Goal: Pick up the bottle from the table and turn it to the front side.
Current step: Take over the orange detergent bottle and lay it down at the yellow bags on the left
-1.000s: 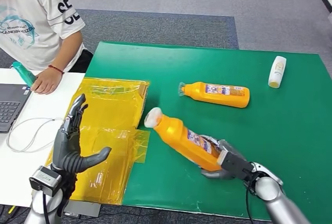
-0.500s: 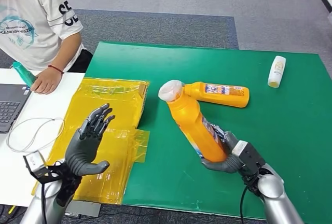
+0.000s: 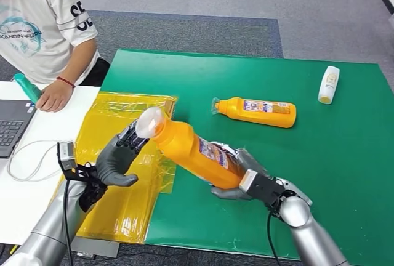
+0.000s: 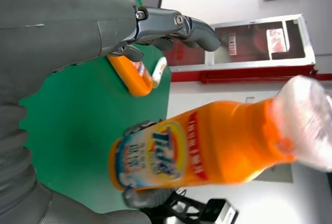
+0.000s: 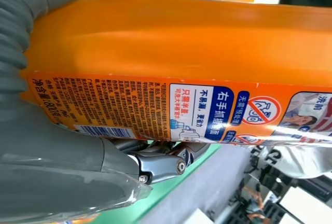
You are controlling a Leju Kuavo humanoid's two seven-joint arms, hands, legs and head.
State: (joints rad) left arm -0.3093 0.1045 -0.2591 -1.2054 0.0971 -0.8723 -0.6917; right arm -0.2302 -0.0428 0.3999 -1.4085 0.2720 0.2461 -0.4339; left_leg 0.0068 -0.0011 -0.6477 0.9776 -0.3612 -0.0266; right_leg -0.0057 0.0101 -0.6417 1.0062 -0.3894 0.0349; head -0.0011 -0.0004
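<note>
So the right hand (image 3: 232, 180) had the orange bottle (image 3: 195, 153) gripped by its base, held tilted above the green desk (image 3: 279, 217). Its capped end pointed at the left hand (image 3: 118, 158), which was open, fingers spread near the cap.

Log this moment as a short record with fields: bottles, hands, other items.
held bottle: orange plastic bottle, tilted, off the green mat
right hand: grips its base
left hand: open, at the clear cap
second orange bottle: lying flat
small white bottle: far right
yellow plastic bag: on the mat's left
person: at laptop
</note>
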